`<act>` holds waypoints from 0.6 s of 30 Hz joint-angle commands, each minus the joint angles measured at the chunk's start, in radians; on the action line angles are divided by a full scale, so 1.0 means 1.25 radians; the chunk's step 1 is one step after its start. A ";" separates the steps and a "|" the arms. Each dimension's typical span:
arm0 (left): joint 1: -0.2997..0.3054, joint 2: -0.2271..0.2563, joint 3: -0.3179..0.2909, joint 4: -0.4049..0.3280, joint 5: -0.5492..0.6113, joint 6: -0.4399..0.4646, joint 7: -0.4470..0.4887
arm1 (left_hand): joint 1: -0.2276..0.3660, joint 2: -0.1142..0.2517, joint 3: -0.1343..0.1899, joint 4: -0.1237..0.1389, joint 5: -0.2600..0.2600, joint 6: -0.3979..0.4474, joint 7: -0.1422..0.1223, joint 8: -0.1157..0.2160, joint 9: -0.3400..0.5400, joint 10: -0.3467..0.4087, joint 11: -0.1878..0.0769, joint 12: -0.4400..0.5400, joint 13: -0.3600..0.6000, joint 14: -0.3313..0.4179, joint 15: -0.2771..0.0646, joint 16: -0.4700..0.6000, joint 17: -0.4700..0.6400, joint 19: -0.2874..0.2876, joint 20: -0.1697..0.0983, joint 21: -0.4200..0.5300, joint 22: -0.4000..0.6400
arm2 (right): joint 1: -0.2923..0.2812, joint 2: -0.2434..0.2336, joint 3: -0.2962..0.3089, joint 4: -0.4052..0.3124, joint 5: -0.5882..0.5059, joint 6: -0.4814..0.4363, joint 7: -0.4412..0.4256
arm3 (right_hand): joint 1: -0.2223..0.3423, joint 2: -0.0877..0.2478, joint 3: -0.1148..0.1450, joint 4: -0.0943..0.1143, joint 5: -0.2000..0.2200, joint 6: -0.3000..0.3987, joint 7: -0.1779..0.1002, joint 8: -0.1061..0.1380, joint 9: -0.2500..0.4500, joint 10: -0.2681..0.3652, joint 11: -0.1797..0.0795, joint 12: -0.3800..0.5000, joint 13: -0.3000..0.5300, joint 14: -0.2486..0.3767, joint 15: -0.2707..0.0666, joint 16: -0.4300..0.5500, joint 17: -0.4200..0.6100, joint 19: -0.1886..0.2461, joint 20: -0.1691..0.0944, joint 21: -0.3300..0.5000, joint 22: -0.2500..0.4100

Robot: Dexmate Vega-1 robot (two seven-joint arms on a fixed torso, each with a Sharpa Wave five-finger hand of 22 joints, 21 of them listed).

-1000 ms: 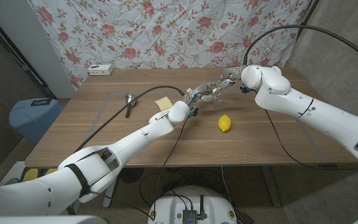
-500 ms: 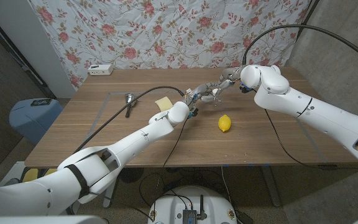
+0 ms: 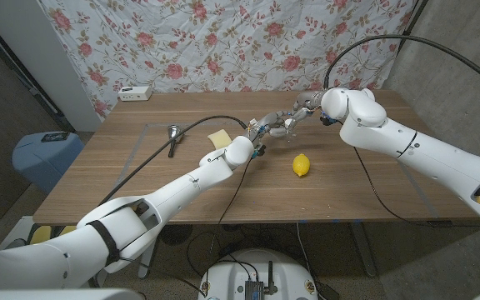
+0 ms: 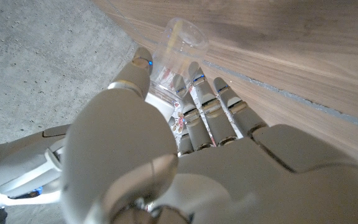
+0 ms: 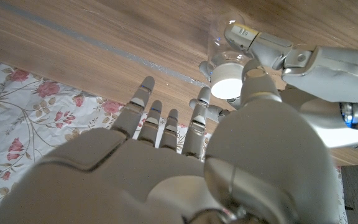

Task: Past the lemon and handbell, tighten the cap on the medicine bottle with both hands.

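Both robot hands meet upper centre: my left robot hand (image 3: 267, 127) grasps the medicine bottle (image 4: 169, 68), my right robot hand (image 3: 300, 110) reaches toward its cap (image 5: 227, 86), and overtwisting could spin it loose.

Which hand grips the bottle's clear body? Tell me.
The left hand: its fingers wrap the clear medicine bottle, while the right hand reaches toward the white cap.
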 commanded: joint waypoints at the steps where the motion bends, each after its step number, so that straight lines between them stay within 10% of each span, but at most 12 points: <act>1: -0.003 -0.001 0.001 -0.001 0.002 0.000 -0.001 | 0.007 0.011 0.063 0.055 0.005 0.004 -0.004 0.002 0.002 0.035 -0.024 0.007 0.004 0.019 -0.058 0.002 0.003 -0.002 -0.001 -0.001 0.001 | -0.009 0.002 0.009 0.002 0.005 0.007 -0.013 | 0.006 0.003 0.006 0.002 -0.004 0.019 -0.002 0.011 0.002 0.009 0.000 0.006 0.001 0.002 -0.005 0.004 0.001 0.004 -0.003 0.003 0.000; 18: -0.002 -0.003 0.002 -0.001 0.002 0.003 -0.002 | 0.007 0.011 0.063 0.056 0.005 0.004 -0.005 0.002 0.002 0.035 -0.025 0.006 0.004 0.019 -0.057 0.003 0.003 -0.001 0.000 0.000 0.001 | -0.020 0.006 0.018 0.010 0.016 0.009 -0.040 | 0.005 0.015 0.017 0.011 -0.013 0.078 -0.011 0.031 0.002 0.031 -0.002 0.013 0.001 0.017 -0.016 0.012 0.004 0.016 -0.013 0.007 0.000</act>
